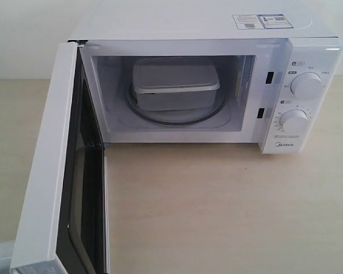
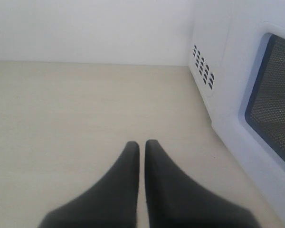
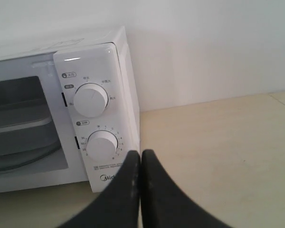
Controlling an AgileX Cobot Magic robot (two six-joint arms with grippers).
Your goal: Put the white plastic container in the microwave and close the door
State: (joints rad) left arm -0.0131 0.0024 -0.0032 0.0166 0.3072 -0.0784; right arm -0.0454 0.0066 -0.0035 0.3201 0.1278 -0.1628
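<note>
The white plastic container (image 1: 174, 84) sits inside the microwave (image 1: 206, 25) on the glass turntable, lid on. The door (image 1: 51, 171) stands swung wide open toward the front left, its dark window facing inward. Neither gripper shows in the exterior view. In the left wrist view my left gripper (image 2: 141, 143) is shut and empty above the table, beside the outer face of the door (image 2: 275, 99). In the right wrist view my right gripper (image 3: 139, 154) is shut and empty, in front of the lower corner of the control panel, and the container (image 3: 19, 128) shows in the cavity.
Two round knobs (image 1: 306, 84) (image 1: 293, 121) sit on the panel at the right. Light wooden tabletop (image 1: 217, 205) spreads in front of the microwave. A white wall stands behind. Vent holes (image 2: 203, 66) mark the microwave's side.
</note>
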